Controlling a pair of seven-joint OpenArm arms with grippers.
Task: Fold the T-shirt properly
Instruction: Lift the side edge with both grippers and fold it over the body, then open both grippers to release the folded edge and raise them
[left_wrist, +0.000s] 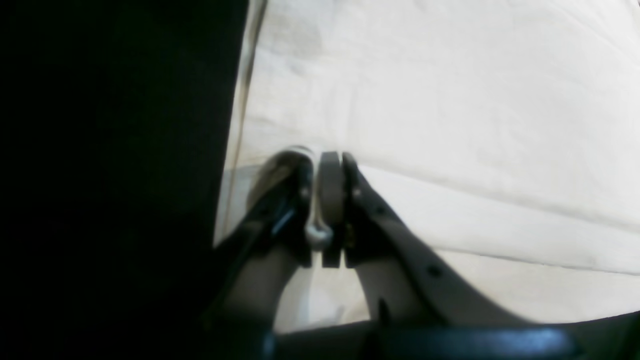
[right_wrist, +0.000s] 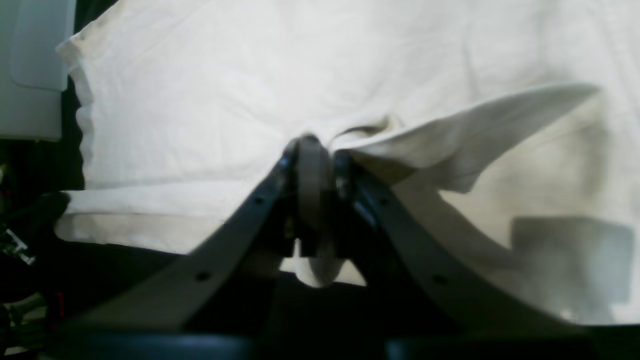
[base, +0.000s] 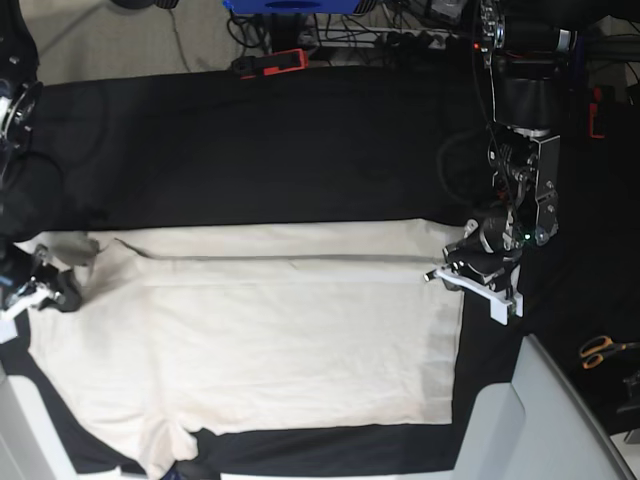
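The T-shirt (base: 300, 340) is plain off-white, and the tablecloth (base: 330, 120) is black.

Pale cloth reads brightly in all three views, while the black surroundings sink into near-featureless dark. Both wrist views blur heavily in the foreground around the jaws; the cloth beyond looks sharper. In the right wrist view, a grey shadow with soft edges falls at lower right. The base view is crisper throughout.

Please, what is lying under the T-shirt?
Around the T-shirt, black cloth shows, so it probably continues below. What lies directly under the shirt's middle cannot be seen, because the fabric covers it.
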